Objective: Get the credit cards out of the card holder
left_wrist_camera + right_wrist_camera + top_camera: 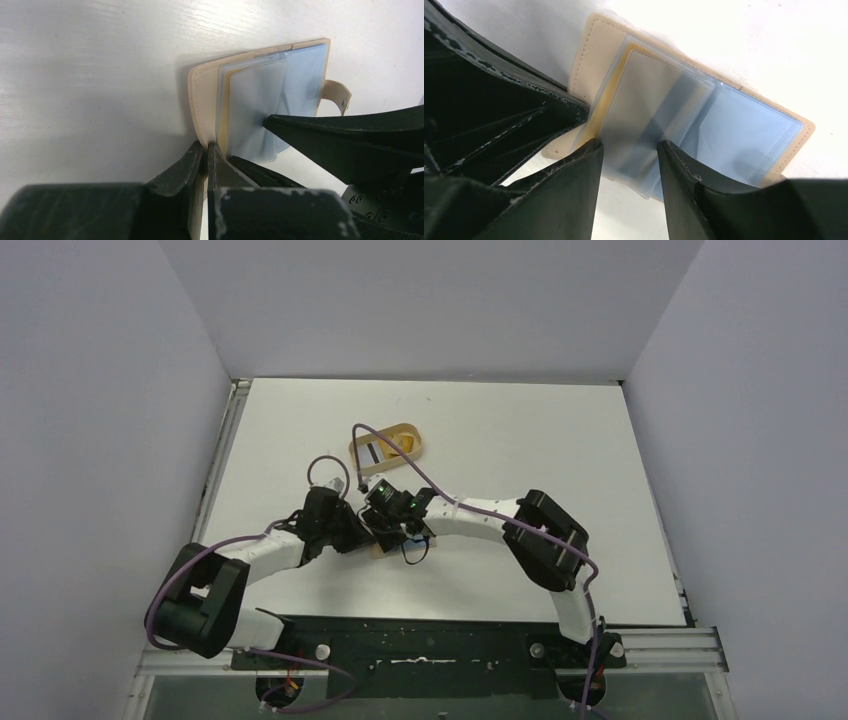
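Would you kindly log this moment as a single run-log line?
left gripper: clamps card holder | right gripper: open at sleeves

card holder (pixel 202 95) beige leather-like, matt, stitched edge. sleeves (pixel 659 105) inside card holder clear soft plastic, glossy, a bit cloudy. table (pixel 100 60) under card holder white, matt, faint grain. left gripper (pixel 206 150) and right gripper (pixel 629 150) at card holder black hard plastic, matt, scuffed.

Text on card holder (pixel 589 55): none that I can read.
Numbers on credit cards (pixel 749 135): none that I can read.
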You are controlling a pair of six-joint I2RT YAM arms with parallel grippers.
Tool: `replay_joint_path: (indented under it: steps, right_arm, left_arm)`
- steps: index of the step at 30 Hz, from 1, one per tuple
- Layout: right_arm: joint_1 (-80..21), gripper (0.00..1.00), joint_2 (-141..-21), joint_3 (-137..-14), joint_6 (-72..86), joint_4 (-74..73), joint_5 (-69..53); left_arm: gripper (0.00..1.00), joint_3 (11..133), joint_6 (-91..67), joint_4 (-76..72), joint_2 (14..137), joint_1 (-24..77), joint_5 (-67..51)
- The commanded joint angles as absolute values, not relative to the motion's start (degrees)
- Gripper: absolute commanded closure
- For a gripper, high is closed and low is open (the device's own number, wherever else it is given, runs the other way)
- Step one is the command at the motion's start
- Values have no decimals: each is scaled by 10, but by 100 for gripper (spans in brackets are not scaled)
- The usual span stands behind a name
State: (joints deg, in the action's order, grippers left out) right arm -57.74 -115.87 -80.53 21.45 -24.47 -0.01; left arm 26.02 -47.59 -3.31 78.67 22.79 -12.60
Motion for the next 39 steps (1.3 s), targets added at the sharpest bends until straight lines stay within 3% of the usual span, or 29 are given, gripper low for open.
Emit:
replay_joint_path:
  steps: [1,12,22,26,32,39]
  right_arm:
    - [-577,55,-1145,-782,185,-268,97]
    - [-522,55,-1074,-742,169,-299,173]
    - [-451,52,-931,-708,148,-336,194]
    - [-476,49,-896,-714,145,-303,111]
    - [-489,47,-924,-702,220,-174,-154]
    - [-487,47,-1010,-675,280,-84,-214]
  left_arm:
    - [100,258,-467,-28,789,232,-130]
    - [100,257,-462,-19,786,229,-130]
    - [100,268,-453,-1,775,228,-128]
    - [100,265,-453,-11,782,228,-128]
    - [100,257,-462,-37,800,229,-134]
    - [100,253,-465,-43,801,229,-136]
